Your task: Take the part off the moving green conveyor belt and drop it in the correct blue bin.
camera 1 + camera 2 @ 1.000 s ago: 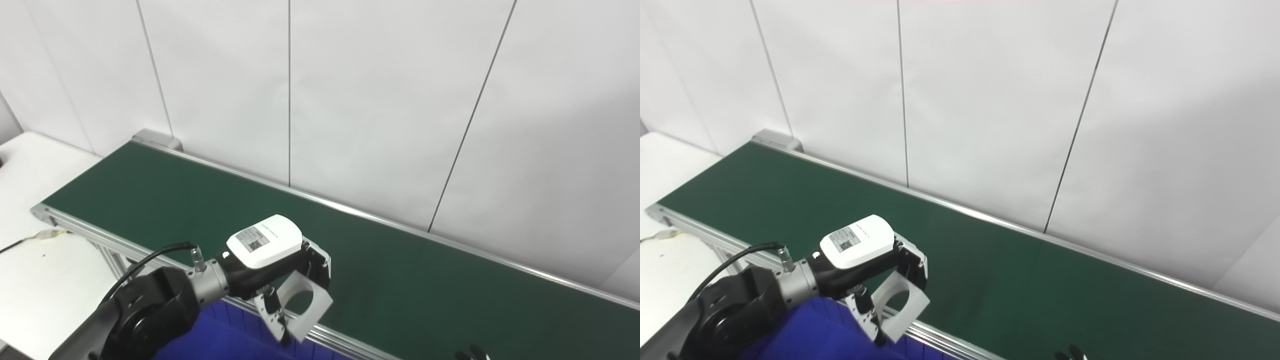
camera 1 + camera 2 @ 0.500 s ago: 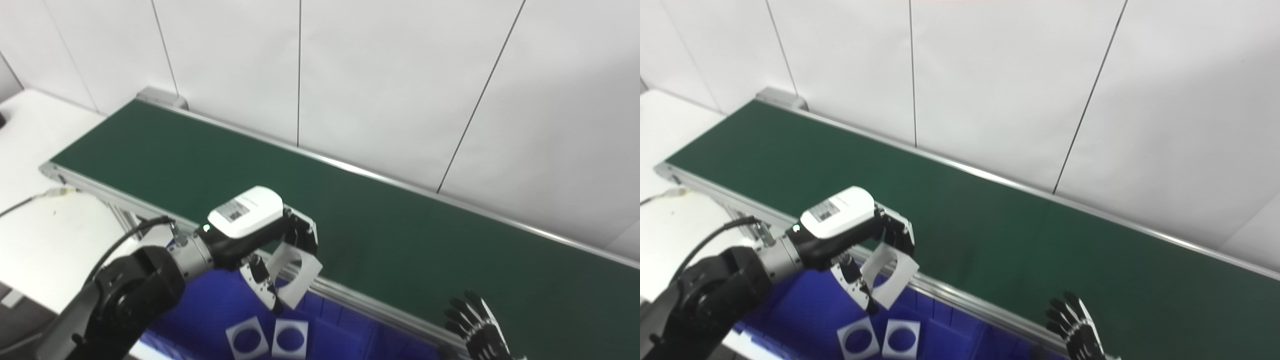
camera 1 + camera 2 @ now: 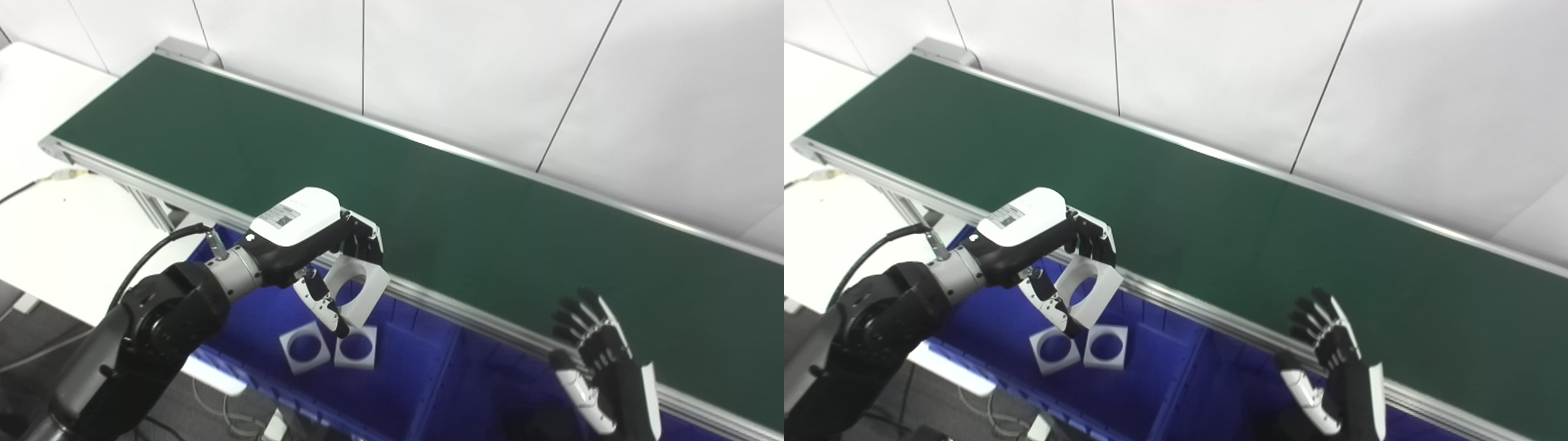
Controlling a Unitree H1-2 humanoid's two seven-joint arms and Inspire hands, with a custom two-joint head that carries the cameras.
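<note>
While left hand [image 3: 318, 245] grips part [image 3: 357, 290], views match

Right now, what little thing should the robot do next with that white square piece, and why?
Probably open the left hand and let the white square piece drop: it hangs over the blue bin, above two matching pieces already lying inside.

White paneled wall [image 3: 465, 73] runs along the back around 12 o'clock. White table [image 3: 43, 220] sits at 9, with a thin cable [image 3: 30, 184] lying across it.
</note>
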